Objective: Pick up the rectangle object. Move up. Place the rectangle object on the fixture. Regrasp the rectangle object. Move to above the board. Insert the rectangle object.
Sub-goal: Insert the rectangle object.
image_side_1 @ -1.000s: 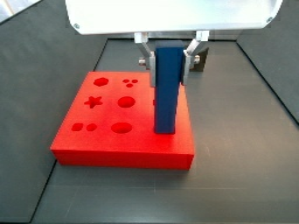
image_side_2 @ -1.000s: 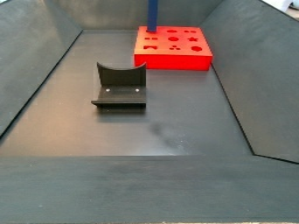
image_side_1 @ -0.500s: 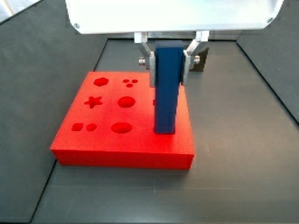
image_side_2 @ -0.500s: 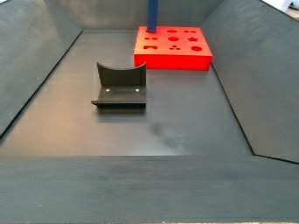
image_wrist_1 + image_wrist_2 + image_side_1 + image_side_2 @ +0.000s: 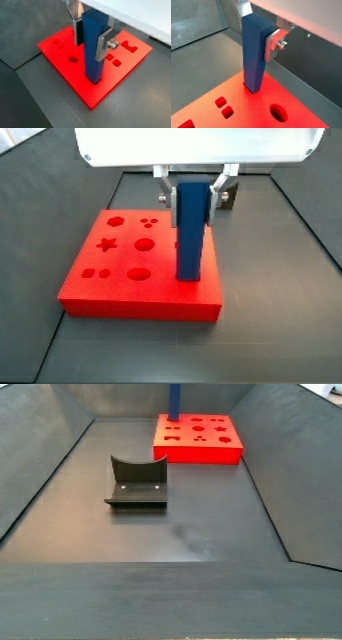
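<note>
You see the gripper [image 5: 195,190] above the far edge of the board [image 5: 120,273], its silver fingers [image 5: 107,44] clamped on the upper end of the rectangle object [image 5: 193,228]. The blue bar stands upright, and in both wrist views its lower end sits in a slot in the red slab's top [image 5: 252,87]. In a side view the fixture [image 5: 136,484] stands on the dark floor, near and left of the board [image 5: 201,439], well apart from it.
</note>
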Available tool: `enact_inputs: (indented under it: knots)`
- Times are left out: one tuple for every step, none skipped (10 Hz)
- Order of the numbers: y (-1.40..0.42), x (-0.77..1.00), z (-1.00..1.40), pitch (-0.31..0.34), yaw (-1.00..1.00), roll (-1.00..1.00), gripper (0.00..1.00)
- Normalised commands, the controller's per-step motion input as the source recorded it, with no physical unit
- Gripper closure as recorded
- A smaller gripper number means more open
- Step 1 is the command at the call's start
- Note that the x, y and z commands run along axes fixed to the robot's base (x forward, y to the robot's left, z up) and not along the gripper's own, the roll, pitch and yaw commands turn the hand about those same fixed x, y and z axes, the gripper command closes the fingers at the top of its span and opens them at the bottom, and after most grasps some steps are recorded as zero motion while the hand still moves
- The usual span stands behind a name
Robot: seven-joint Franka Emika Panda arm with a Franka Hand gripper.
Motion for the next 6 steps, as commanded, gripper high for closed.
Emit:
enact_inputs:
  knots:
    - [-0.04,0.00,-0.03,0.000,-0.05,0.04,1.00]
    - [0.00,0.03,-0.02,0.000,0.00,0.02,1.00]
    - [0.00,0.02,-0.02,-0.011,0.00,0.01,1.00]
    - [0.00,0.01,-0.02,-0.014,0.00,0.00,1.00]
    - [0.00,0.04,-0.05,-0.017,-0.01,0.01,1.00]
    - [0.00,0.07,-0.09,-0.020,-0.06,0.02,1.00]
